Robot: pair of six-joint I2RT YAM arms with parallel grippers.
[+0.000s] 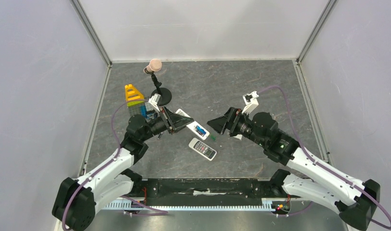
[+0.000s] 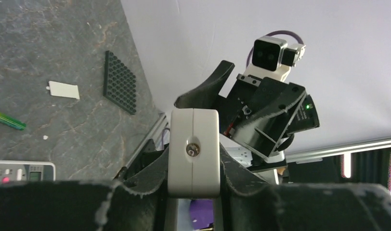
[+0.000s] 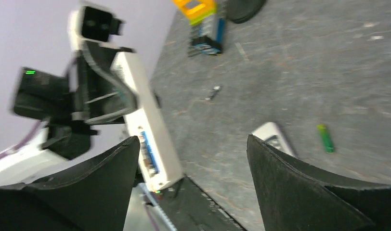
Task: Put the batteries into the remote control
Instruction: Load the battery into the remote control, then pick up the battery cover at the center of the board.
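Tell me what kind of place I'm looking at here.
Probably a robotics lab test cell: left arm and right arm bolted to a grey tabletop, boxed in by plain white panels on metal framing, with props like toy bricks and a white remote in the left gripper.

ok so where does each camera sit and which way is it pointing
Top external: above and behind the bases, looking down at the table; both arms show.
Left wrist: looks across at the right gripper; its fingers clamp the white remote.
Right wrist: looks across at the left gripper; its open fingers show.
Shared: both wrist views catch the green battery.
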